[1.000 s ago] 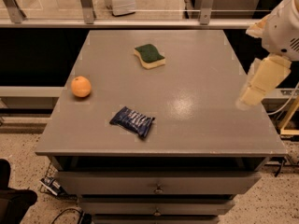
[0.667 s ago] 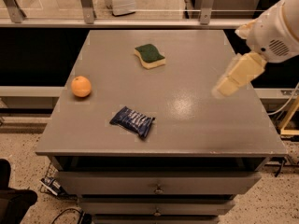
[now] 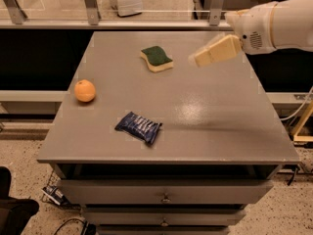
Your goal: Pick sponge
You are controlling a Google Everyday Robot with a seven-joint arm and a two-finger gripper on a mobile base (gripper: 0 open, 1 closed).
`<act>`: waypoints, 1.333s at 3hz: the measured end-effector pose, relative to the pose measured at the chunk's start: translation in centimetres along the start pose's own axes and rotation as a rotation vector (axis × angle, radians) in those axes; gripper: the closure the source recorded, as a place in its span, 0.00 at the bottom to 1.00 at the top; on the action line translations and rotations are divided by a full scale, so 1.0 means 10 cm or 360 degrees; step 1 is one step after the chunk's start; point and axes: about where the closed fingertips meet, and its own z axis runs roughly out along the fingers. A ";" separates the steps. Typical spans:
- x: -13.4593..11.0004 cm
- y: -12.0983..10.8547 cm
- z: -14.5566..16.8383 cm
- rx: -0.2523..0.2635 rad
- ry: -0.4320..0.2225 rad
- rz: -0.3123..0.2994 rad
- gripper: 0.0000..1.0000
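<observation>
Grey flat-topped desk (image 3: 220,121), wavy-edged sponge (image 3: 156,58) with dark green top over pale yellow foam lying upper centre, cream end effector (image 3: 201,58) on white arm (image 3: 281,23) hovering just right of it, not touching, how far open cannot be told, round orange fruit (image 3: 84,90) at left, dark blue snack packet (image 3: 138,127) lower centre.

The sponge (image 3: 156,58) showed a dark green top over pale yellow foam; the snack packet (image 3: 139,127) was dark blue, the orange fruit (image 3: 84,90) plain orange, the desk (image 3: 220,111) grey; the cream claw (image 3: 196,60) hung near the sponge
</observation>
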 end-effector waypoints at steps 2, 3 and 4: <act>-0.25 -0.28 0.17 0.0132 -0.0256 0.0070 0.00; -0.21 -0.27 0.53 0.0107 -0.0245 0.0126 0.00; -0.11 -0.27 1.03 0.0081 -0.0246 0.0177 0.00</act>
